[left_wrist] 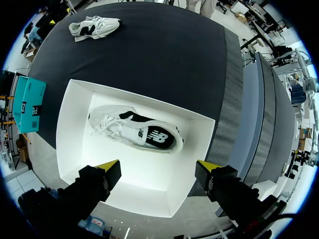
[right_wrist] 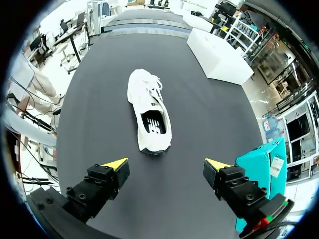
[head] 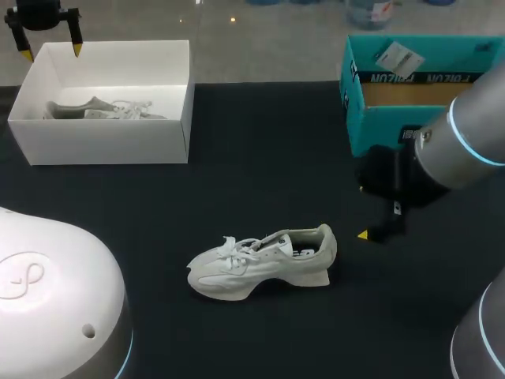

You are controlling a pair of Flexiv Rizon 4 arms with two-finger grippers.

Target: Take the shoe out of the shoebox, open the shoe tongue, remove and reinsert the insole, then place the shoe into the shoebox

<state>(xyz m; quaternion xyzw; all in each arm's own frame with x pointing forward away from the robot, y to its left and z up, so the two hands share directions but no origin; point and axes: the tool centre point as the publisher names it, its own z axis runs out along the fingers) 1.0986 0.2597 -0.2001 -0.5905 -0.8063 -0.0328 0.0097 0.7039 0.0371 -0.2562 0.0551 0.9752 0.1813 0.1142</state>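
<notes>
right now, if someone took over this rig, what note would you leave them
The left end effector is open and empty, above the white shoebox.
The right end effector is open and empty, just behind the heel of the shoe on the table, not touching it.
That shoe stands upright on the black table. A second shoe stands upright in the shoebox.
Done: one shoe is out.
Left: the insole sits inside it; whether it has been out and back cannot be told. The shoe is not yet boxed.
</notes>
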